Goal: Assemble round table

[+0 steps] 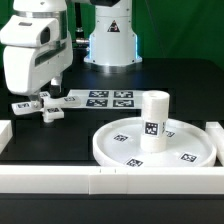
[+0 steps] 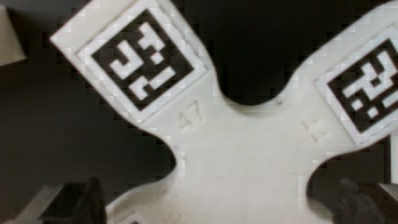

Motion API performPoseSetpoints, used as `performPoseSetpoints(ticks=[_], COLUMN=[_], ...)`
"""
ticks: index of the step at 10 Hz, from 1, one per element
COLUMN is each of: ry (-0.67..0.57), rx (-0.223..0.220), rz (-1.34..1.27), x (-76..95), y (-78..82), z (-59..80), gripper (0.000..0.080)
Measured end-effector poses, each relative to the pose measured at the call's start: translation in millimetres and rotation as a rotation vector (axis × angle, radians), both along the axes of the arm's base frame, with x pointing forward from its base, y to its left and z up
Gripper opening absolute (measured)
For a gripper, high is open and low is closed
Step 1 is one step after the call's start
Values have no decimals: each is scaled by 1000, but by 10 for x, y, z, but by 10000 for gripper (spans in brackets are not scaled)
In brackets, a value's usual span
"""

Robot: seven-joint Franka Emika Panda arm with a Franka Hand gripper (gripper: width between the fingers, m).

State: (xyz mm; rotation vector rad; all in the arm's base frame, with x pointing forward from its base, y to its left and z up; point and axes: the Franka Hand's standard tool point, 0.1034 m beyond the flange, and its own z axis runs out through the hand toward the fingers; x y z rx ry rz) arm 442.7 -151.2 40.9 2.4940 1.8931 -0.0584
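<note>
The white cross-shaped foot (image 1: 50, 111) lies on the black table at the exterior view's left and fills the wrist view (image 2: 222, 140), with tags on its arms. My gripper (image 1: 40, 98) is low over it, open, and its centre (image 2: 217, 200) lies between the dark fingers (image 2: 71, 200), one on each side. The left finger stands a little apart from the foot. The large rimmed round disc (image 1: 120, 150) lies at the front right. The short cylinder leg (image 1: 153, 120) stands upright on its middle.
The marker board (image 1: 108, 98) lies flat behind the disc, in front of the arm's base (image 1: 110, 45). Long white border rails run along the front edge (image 1: 100, 180) and up both sides (image 1: 215, 135).
</note>
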Motion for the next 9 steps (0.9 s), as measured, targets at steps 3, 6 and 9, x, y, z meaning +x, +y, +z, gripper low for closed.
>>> performPoseSetpoints(ticks=[3, 6, 9], ry=[9, 12, 17], rx=[1, 2, 3], rz=[-1, -1, -1], x=[-24, -34, -48], y=[0, 2, 4], z=[-42, -56, -80], gripper=[649, 649, 649])
